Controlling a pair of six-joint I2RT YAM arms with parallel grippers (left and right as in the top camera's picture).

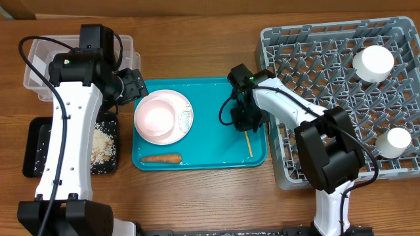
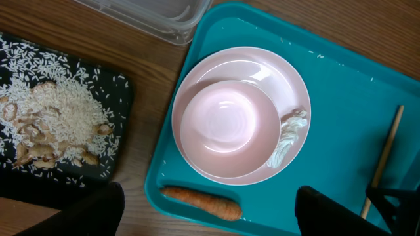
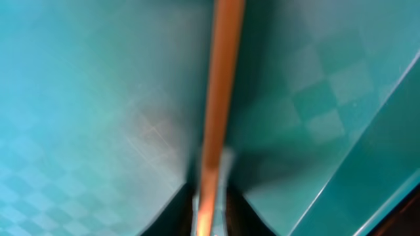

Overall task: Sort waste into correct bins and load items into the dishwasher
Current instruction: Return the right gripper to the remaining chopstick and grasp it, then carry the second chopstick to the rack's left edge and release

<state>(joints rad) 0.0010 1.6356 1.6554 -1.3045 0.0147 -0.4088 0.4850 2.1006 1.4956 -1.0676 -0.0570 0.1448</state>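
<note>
The right gripper (image 1: 247, 123) is closed on a chopstick (image 1: 249, 143) lying on the tray (image 1: 210, 156), beside the rack (image 1: 308, 59). The left gripper (image 1: 133, 86), jaws wide apart, hangs at the tray's left edge near the pink bowl (image 1: 157, 117). A carrot (image 1: 161, 158) lies on the tray near the bowl. Two white cups (image 1: 373, 62) sit in the rack.

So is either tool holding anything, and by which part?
The right tool pinches the wooden chopstick near its middle; the left tool holds nothing.
</note>
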